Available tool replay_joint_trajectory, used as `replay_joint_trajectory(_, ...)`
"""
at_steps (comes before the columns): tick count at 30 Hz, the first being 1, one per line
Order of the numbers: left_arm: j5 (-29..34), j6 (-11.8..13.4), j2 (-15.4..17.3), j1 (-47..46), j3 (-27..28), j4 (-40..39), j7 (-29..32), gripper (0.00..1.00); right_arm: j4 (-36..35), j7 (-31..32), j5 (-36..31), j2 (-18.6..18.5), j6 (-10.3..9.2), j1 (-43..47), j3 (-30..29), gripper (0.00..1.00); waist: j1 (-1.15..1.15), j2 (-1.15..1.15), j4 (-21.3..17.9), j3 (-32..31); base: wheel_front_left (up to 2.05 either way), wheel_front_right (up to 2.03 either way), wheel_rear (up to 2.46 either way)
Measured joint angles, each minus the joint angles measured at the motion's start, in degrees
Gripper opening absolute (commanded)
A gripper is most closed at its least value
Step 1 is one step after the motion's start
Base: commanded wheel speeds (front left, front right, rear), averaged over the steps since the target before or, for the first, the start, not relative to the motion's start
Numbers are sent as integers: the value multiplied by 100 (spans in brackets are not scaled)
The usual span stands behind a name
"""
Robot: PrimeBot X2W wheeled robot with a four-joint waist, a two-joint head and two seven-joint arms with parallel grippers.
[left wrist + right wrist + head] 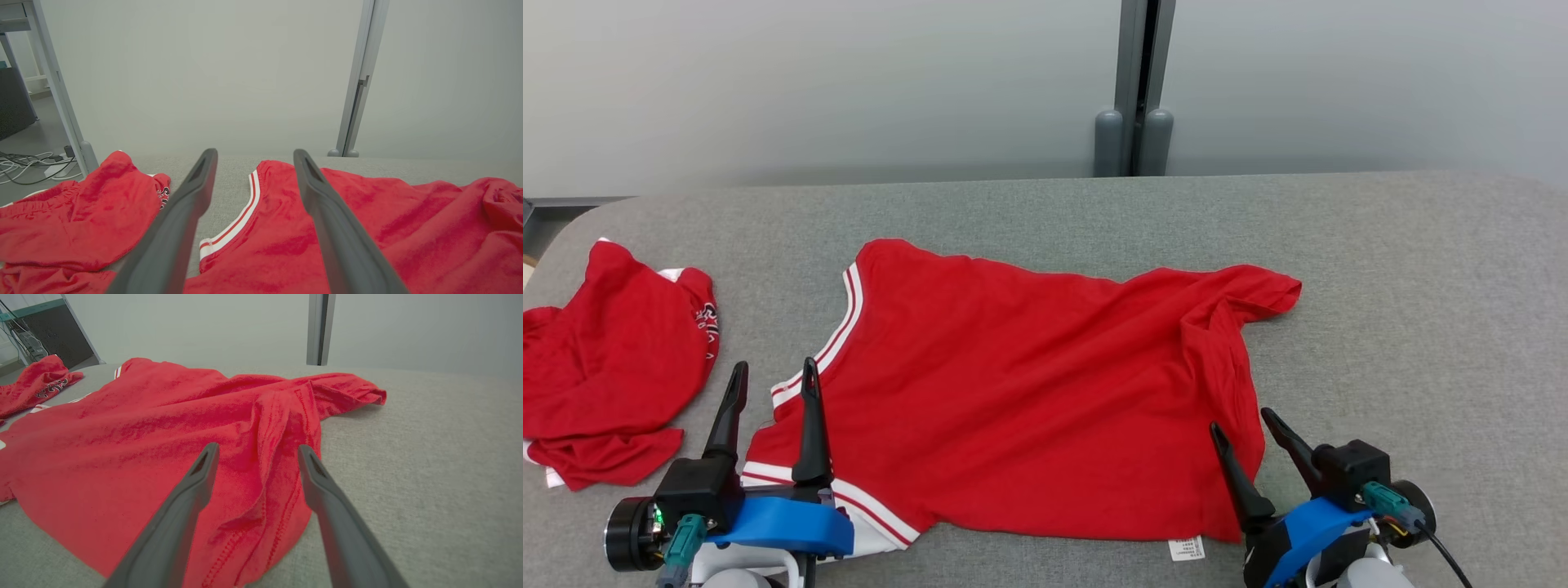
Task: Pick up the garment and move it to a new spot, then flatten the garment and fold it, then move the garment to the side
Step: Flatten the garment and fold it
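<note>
Garment [1029, 384] lies spread on the table [1421, 327], long axis running left-right across my front. Left jaws are wide open and empty, lined up on the striped-trim end. Right jaws are wide open and empty, at the bunched right edge. Each arm is nearest its own end. Second red heap [613, 359] sits apart, far left.

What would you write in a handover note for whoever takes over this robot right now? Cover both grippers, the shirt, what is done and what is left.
Left gripper: open, empty, above the striped near-left edge of the red shirt.
Right gripper: open, empty, at its bunched near-right edge.
Shirt: spread on the grey table, creased on the right; another red garment lies crumpled at far left.
Done: shirt laid out.
Left: flatten, fold, move aside.
</note>
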Motion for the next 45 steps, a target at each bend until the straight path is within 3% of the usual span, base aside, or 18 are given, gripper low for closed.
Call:
replay_joint_trajectory(6,-1,-41,-30,-113,-10,24,-1,100,1063,0,141,-10,0,-489,314,100,0,0,157,141,0,0,0)
replay_joint_trajectory(7,-1,-41,-32,-131,-9,25,-1,100,1223,2,179,-10,0,-569,383,65,0,0,180,160,0,0,0)
replay_joint_trajectory(8,-1,-42,-35,-136,-4,25,-1,100,1295,2,231,-8,0,-633,446,0,0,0,198,176,0,0,0)
replay_joint_trajectory(15,-2,-38,-47,-124,44,37,-1,100,948,1,666,-10,0,-837,709,0,0,0,198,158,0,0,0)
replay_joint_trajectory(30,-36,-22,-67,-5,49,18,-1,100,-1736,0,1726,-501,0,-140,1260,0,-1,0,-106,31,0,0,0)
replay_joint_trajectory(38,-36,-21,-68,43,42,-16,-1,100,-2960,266,1971,-638,0,397,1002,0,-1,0,-214,53,0,0,0)
replay_joint_trajectory(45,-46,-21,-70,26,-11,8,0,100,-2922,452,1956,-659,0,652,628,0,-1,0,-227,92,0,0,0)
